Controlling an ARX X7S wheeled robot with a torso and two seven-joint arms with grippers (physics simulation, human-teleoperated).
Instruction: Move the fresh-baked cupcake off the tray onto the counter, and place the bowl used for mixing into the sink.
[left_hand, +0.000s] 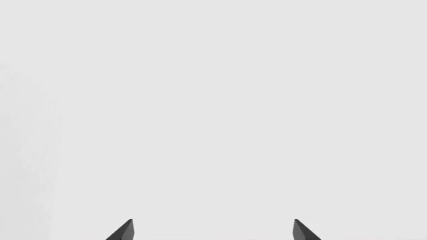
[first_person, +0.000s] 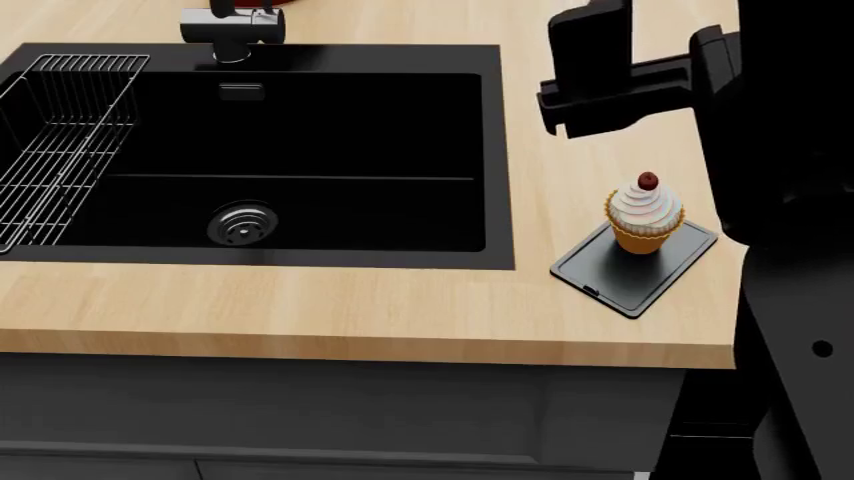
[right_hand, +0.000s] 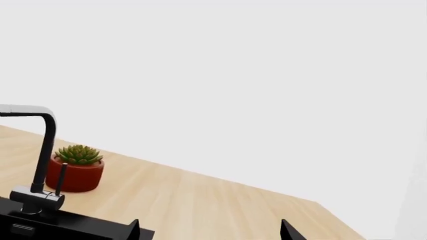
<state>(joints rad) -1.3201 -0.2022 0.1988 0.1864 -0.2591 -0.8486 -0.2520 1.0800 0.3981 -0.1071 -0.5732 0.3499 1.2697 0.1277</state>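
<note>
Cupcake (first_person: 646, 213) sits upright on the tray (first_person: 635, 261), at the counter (first_person: 334, 310) edge right of the sink (first_person: 267, 150) — nothing lifted yet. The right gripper (right_hand: 210, 231) hangs above it, fingertips spread and empty, aimed past the faucet (right_hand: 37, 150) and potted succulent (right_hand: 77, 167), held raised and level. The left gripper (left_hand: 213, 231) gapes at blank wall, idle. No bowl in sight.

A green succulent in a red pot (right_hand: 75, 174) stands just beside the black faucet (right_hand: 35, 155).
</note>
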